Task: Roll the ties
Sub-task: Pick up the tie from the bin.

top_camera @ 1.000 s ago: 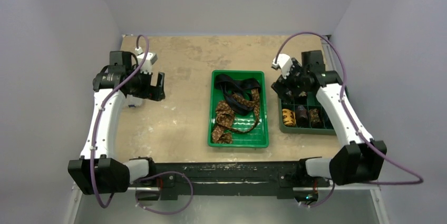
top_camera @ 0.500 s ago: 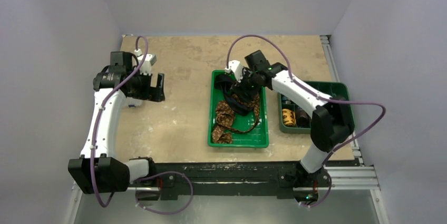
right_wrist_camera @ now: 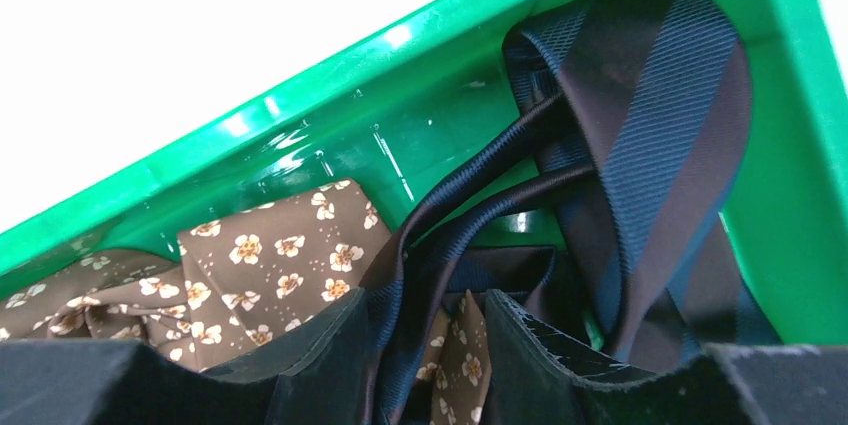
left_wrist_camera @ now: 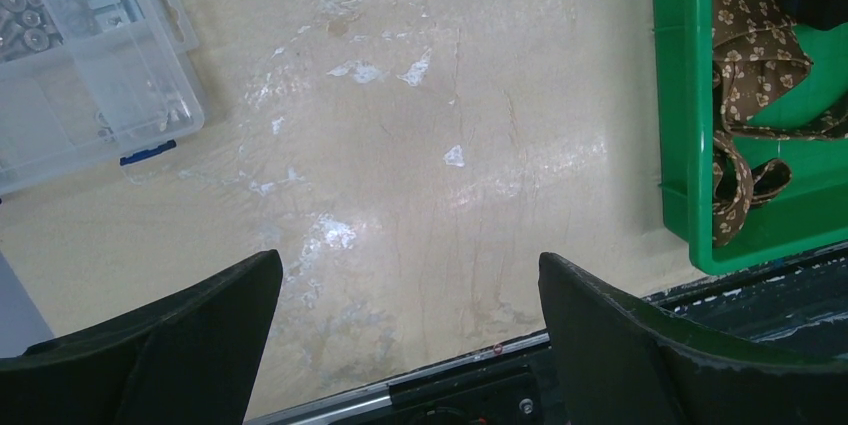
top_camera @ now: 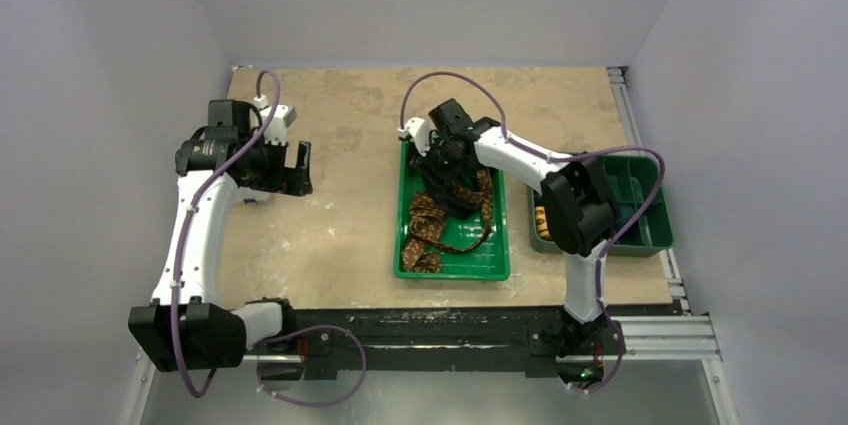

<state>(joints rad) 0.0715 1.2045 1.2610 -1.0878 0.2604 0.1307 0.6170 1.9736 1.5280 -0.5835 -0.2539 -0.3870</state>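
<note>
A green tray (top_camera: 455, 270) in the middle of the table holds two loose ties. The navy tie (top_camera: 455, 197) lies tangled at the tray's far end, and the brown flowered tie (top_camera: 428, 223) trails toward the near end. My right gripper (top_camera: 443, 157) is down in the tray's far end. In the right wrist view its jaws (right_wrist_camera: 425, 297) stand half closed, with a strand of the navy tie (right_wrist_camera: 640, 125) and a fold of the brown tie (right_wrist_camera: 280, 245) filling the gap. My left gripper (top_camera: 300, 165) hangs open over bare table (left_wrist_camera: 410, 265), left of the tray (left_wrist_camera: 672, 95).
A green compartment bin (top_camera: 655, 240) sits right of the tray, with a rolled tie (top_camera: 543, 222) showing beside the right arm. A clear plastic parts box (left_wrist_camera: 80, 55) rests on the table at the left, near the left gripper.
The right arm has swung from the compartment bin over to the tray's far end, dropped onto the ties, and its jaws have narrowed round the fabric. The left arm has stayed put.
</note>
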